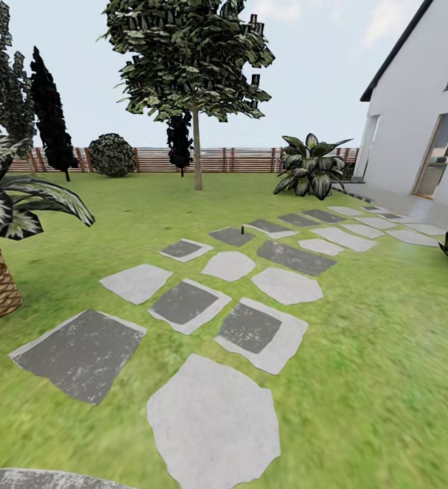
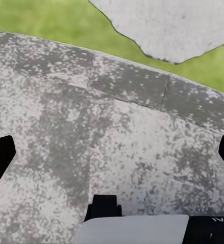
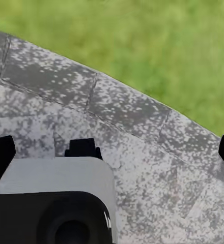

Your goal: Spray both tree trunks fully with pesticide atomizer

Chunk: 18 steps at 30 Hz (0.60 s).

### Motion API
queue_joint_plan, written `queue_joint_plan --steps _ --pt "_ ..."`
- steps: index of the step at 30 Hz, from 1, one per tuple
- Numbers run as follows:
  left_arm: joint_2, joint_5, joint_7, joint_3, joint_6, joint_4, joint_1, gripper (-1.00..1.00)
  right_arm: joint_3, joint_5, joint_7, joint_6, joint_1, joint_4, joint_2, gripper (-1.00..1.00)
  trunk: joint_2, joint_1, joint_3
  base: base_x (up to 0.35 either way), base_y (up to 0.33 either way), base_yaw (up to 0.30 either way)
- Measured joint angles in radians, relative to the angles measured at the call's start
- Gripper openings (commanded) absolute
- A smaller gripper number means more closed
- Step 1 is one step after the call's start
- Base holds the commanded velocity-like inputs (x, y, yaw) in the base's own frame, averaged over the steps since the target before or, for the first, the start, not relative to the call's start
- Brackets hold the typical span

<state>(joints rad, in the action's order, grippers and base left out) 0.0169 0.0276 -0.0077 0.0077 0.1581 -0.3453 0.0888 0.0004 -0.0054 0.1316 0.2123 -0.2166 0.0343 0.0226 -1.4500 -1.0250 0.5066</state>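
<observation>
Head view looked over a lawn (image 1: 387, 339) crossed by stepping stones (image 1: 183, 302). A small dark upright thing, likely the atomizer (image 1: 241, 229), stood far off on a stone; too small to confirm. Several trees (image 1: 197, 146) rose before the fence (image 1: 251, 159). Left gripper (image 2: 112, 152) and right gripper (image 3: 112, 152) both hung spread open, holding nothing, over speckled grey paving (image 2: 91, 127).

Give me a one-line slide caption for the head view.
Stepping-stone path crossing the lawn toward the white house.
</observation>
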Motion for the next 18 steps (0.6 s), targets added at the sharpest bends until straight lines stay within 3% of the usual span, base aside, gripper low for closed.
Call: queue_joint_plan --steps 3,8,18 --pt "0.000 0.000 0.000 0.000 0.000 0.000 0.000 1.00 0.001 0.001 0.000 0.079 0.000 -0.009 0.005 1.00 0.000 0.000 0.000 0.275 0.000 0.000" --pt "0.001 -0.001 0.000 0.000 0.000 0.000 0.000 1.00 0.001 0.002 0.001 0.136 0.000 -0.016 0.011 1.00 0.000 0.000 0.000 0.271 0.000 0.000" --pt "0.001 -0.001 0.000 0.000 0.000 0.000 0.000 1.00 0.002 0.005 0.003 0.149 0.000 -0.017 0.045 1.00 0.000 0.000 0.000 0.269 0.000 0.000"
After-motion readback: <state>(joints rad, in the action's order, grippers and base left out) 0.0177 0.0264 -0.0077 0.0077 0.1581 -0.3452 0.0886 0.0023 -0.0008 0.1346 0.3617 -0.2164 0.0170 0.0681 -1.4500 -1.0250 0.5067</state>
